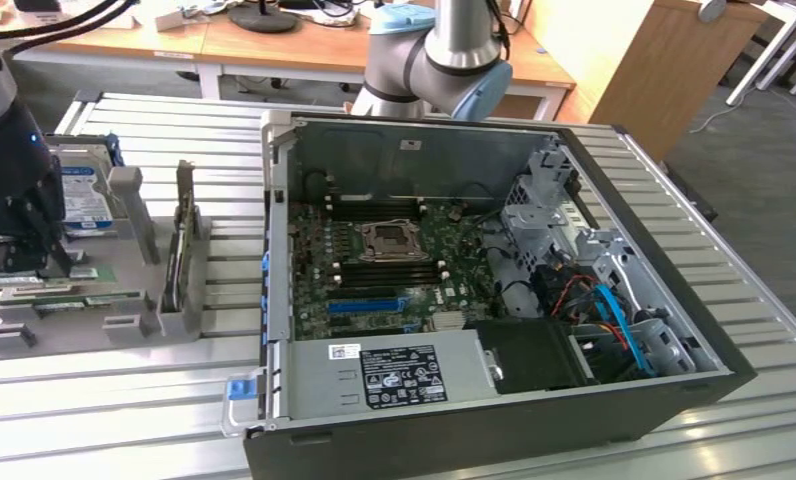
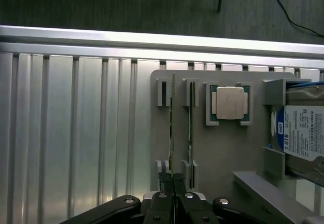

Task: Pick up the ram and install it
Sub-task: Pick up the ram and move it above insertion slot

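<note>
Here I was, low over the grey holder (image 2: pixel 223 153) on the slatted counter (image 2: pixel 76 133), my fingers (image 2: pixel 174 203) clenched on the near end of the ram (image 2: pixel 173 128). The stick was held on its thin edge above the holder's empty slots. As I judged it, the trick was to keep the grip square on the board and draw it straight up from the holder with no twist. The second stick (image 2: pixel 191 128) stood just beside it, easy to clip. Count on the holder: one memory stick, one square processor (image 2: pixel 230 104), one blue-labelled hard drive (image 2: pixel 304 133). In the exterior view the one open computer case (image 1: pixel 412 150) lay well apart, to that view's right, motherboard (image 1: pixel 371 290) bare.
</note>
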Robot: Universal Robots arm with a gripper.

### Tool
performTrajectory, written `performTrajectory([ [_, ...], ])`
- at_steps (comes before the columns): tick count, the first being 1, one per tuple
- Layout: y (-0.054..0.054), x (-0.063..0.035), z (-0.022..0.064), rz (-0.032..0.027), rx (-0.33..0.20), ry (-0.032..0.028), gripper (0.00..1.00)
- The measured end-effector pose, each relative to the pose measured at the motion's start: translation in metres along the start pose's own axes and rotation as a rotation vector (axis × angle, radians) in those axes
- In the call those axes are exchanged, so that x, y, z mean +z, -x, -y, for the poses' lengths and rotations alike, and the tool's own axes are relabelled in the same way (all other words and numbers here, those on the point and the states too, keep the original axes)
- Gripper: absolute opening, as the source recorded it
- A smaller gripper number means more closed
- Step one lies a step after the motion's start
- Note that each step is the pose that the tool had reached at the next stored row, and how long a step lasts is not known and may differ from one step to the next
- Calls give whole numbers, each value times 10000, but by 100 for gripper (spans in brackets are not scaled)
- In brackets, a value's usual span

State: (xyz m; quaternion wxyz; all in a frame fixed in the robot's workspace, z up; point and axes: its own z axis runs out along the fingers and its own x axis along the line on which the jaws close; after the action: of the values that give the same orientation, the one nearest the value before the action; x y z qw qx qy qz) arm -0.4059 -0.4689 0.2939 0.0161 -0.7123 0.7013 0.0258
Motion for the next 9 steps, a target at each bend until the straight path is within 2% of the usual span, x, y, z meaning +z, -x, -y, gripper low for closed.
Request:
performTrajectory([
  [9, 13, -227, 5, 0, -1, 0, 12],
])
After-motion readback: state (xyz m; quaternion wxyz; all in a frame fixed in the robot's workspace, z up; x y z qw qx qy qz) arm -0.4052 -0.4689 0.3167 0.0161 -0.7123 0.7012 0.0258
